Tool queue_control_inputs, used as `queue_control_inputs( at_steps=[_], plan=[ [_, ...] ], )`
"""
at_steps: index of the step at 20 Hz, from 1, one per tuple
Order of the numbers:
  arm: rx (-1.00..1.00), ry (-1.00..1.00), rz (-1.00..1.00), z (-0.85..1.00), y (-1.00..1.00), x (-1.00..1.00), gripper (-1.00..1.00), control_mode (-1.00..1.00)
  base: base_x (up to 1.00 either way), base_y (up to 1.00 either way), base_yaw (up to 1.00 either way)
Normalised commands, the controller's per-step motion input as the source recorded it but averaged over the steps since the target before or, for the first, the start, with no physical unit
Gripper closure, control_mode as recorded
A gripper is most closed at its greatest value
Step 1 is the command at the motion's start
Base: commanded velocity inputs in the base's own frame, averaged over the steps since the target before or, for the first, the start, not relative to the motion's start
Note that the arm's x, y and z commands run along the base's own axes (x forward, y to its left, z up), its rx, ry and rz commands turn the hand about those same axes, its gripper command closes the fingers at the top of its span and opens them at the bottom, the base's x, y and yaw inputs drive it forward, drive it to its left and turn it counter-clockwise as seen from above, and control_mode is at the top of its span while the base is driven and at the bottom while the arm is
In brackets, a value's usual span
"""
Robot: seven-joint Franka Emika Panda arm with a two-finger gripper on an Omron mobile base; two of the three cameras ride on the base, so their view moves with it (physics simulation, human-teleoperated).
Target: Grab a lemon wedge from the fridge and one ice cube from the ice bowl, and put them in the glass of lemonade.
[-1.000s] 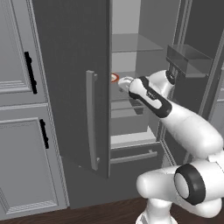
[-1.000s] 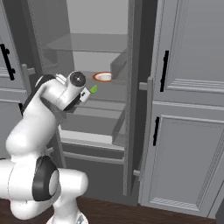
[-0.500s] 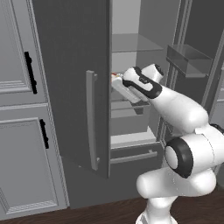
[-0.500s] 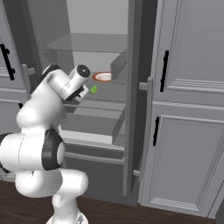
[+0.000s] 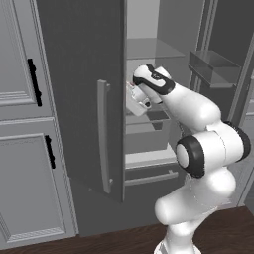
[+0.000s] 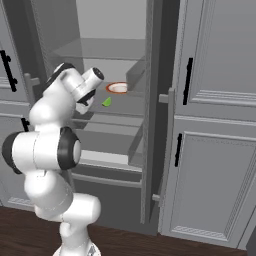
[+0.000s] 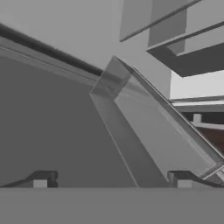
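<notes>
Left base view – fridge (image 5: 79, 74): tall and dark grey, the near door swung open with one long light grey upright handle (image 5: 102, 136) on it; pale shelves show inside.
Left base view – arm: the white arm reaches from the lower right into the open fridge at middle-shelf height; the hand is partly hidden by the door edge.
Left base view – cabinets (image 5: 25, 149): light grey panelled doors on the left, two black handles counted.
Right base view – lemon wedge (image 6: 107, 102): one small bright yellow-green wedge lying on a fridge shelf, just right of the arm's hand.
Right base view – plate (image 6: 117, 88): one white plate with an orange rim, on the shelf beyond the wedge (a little farther in and to the right).
Right base view – cabinets: four black handles counted.
Hand view – gripper (image 7: 111, 181): two dark fingertips spread wide apart, with nothing between them.
Hand view – shelf (image 7: 144, 131): a grey see-through bin or shelf runs slantwise ahead of the fingers.
</notes>
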Motion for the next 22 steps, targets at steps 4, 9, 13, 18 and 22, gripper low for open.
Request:
queue_control_inputs(
  at_steps=[4, 9, 13, 18, 22],
  plan=[
    [0.0, 0.02, 0.33, 0.0, 1.0, -0.61, -1.0, -1.0, 0.0, 0.0, 0.0],
    [-0.01, 0.0, 0.28, -0.07, 1.0, -0.7, -1.0, -1.0, 0.0, 0.0, 0.0],
    [-0.02, -0.06, 0.18, -0.05, 1.0, -0.79, -1.0, -1.0, 0.0, 0.0, 0.0],
    [0.01, -0.12, 0.05, -0.02, 0.79, -0.46, -1.0, -1.0, 0.0, 0.0, 0.0],
    [0.0, -0.13, -0.01, 0.01, -0.78, -0.24, -1.0, -1.0, 0.0, 0.0, 0.0]
  ],
)
